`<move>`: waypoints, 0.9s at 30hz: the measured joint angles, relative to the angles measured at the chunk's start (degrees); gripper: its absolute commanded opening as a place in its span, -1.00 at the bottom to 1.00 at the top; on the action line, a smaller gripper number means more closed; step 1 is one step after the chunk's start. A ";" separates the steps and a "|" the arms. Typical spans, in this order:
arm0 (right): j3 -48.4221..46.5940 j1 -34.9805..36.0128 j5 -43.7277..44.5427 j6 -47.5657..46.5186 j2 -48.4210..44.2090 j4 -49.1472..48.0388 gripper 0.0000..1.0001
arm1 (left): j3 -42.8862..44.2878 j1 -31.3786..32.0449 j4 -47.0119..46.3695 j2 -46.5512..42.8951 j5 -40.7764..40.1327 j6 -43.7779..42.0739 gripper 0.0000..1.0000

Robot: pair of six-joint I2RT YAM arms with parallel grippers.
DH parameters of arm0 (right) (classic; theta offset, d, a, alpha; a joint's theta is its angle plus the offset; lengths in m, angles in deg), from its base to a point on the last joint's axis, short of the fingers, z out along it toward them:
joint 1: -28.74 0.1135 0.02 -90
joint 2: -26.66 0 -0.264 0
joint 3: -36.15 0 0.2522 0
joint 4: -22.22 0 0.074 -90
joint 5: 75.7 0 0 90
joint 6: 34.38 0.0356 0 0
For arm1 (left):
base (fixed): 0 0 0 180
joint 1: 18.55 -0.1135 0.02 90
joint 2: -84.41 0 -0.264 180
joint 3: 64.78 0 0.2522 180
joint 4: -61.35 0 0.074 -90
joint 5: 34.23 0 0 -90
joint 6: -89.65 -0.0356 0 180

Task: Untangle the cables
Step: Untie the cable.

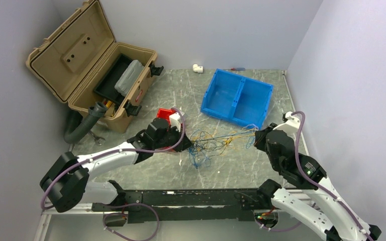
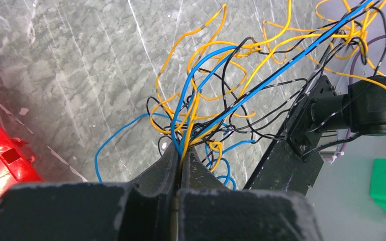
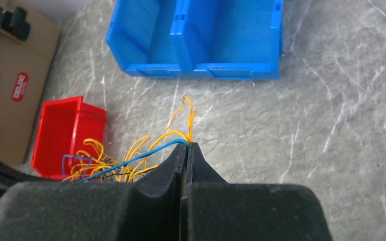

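There are two arms and one tangle of cables (image 1: 212,142), in three colours: yellow-orange, blue and black. Around it are one blue bin (image 1: 212,105) with two compartments, one red bin (image 1: 164,113), one open tan toolbox (image 1: 75,50), one grey pipe elbow (image 1: 82,126) and one small white fitting (image 1: 197,68).

The cables are held up above the marble table (image 1: 181,90) between the two grippers, near of the blue bin and right of the red bin. The red bin sits beneath the left arm's wrist. The toolbox and elbow are close together at the far left.

The left gripper (image 2: 181,149) is clenched on the cables. Yellow, blue and black strands fan out from between its fingertips into loose, crossing loops. The right gripper (image 3: 186,146) is clenched on a blue strand and yellow strands. These run fairly straight to the left, back toward the knot, and a few yellow ends curl free past the tips.
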 measured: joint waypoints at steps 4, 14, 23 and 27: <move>0.09 0.04 -3.56 -4.81 -2.54 -2.73 -1.00 | -1.03 0.20 -1.66 0.00 0.07 0.35 -0.84; 1.14 -0.76 -22.62 -18.29 3.87 -14.12 -1.00 | 1.81 3.87 8.94 -2.40 -4.20 -4.79 0.54; 1.75 -0.76 -33.51 -22.40 8.31 -18.56 -1.00 | 10.27 4.15 12.98 -4.39 -7.08 -9.20 0.58; 0.92 -0.76 -34.86 -22.99 10.23 -19.41 -1.00 | 11.85 4.15 12.76 0.28 -7.28 -10.93 0.58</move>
